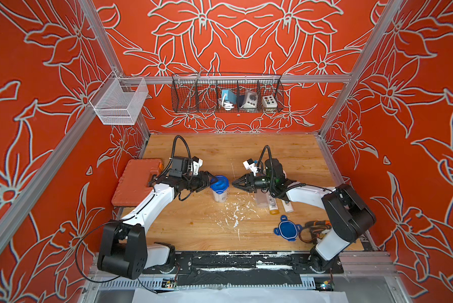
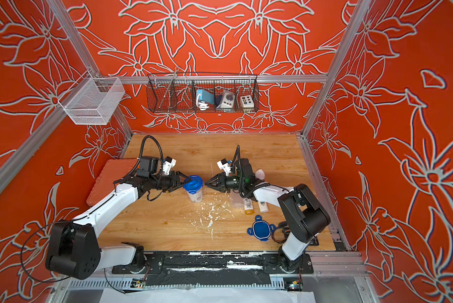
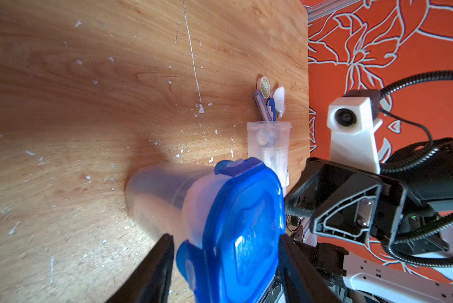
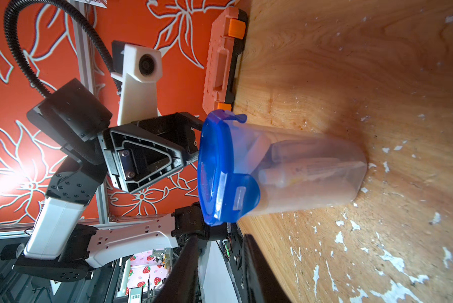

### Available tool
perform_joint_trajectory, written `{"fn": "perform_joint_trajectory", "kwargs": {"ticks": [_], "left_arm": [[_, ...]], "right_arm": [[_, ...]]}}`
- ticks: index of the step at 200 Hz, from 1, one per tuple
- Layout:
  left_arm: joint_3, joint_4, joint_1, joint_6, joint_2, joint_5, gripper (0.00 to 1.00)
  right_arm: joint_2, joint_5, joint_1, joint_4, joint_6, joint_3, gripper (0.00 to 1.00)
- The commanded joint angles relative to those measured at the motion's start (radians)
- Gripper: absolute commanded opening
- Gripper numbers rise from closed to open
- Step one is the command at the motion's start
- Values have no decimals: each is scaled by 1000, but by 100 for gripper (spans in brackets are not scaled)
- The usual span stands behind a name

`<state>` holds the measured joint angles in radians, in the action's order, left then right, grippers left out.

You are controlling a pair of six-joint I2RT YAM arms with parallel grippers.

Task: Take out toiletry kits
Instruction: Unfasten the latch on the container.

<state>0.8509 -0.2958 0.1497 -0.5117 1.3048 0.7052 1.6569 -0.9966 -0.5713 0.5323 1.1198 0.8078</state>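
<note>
I see bright, even top views; wrist views bend at edges, near blue plastic clip lid (image 3: 241, 236) blurs, glare on orange floral wall (image 4: 8, 181).

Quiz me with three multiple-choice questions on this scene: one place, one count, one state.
1. Where is the orange case? A at the table's left edge B mid-table C in a wall basket
2. How many blue lids show? A one B two C four
3. The upright tub is: A lidded B open C cracked
Answers: 1A, it sits at that edge; 2B, the tub's lid plus a loose lid on the table; 3A, its lid sits on top.
</note>
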Motion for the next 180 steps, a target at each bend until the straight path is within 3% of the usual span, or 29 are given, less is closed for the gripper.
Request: {"fn": "perform_joint_trajectory", "kwargs": {"ticks": [1, 60, 118, 180], "left_arm": [[9, 43, -1, 8, 26, 62, 59], [0, 34, 7, 28, 56, 63, 57], [-44, -11, 7, 42, 39, -28, 55], [-75, -42, 7, 45, 42, -104, 53]], "right_arm": [[25, -22, 3, 89, 36, -16, 35], [113, -45, 2, 273, 147, -23, 37], [189, -55, -23, 417, 226, -11, 44], [281, -56, -39, 595, 336, 5, 40]]}}
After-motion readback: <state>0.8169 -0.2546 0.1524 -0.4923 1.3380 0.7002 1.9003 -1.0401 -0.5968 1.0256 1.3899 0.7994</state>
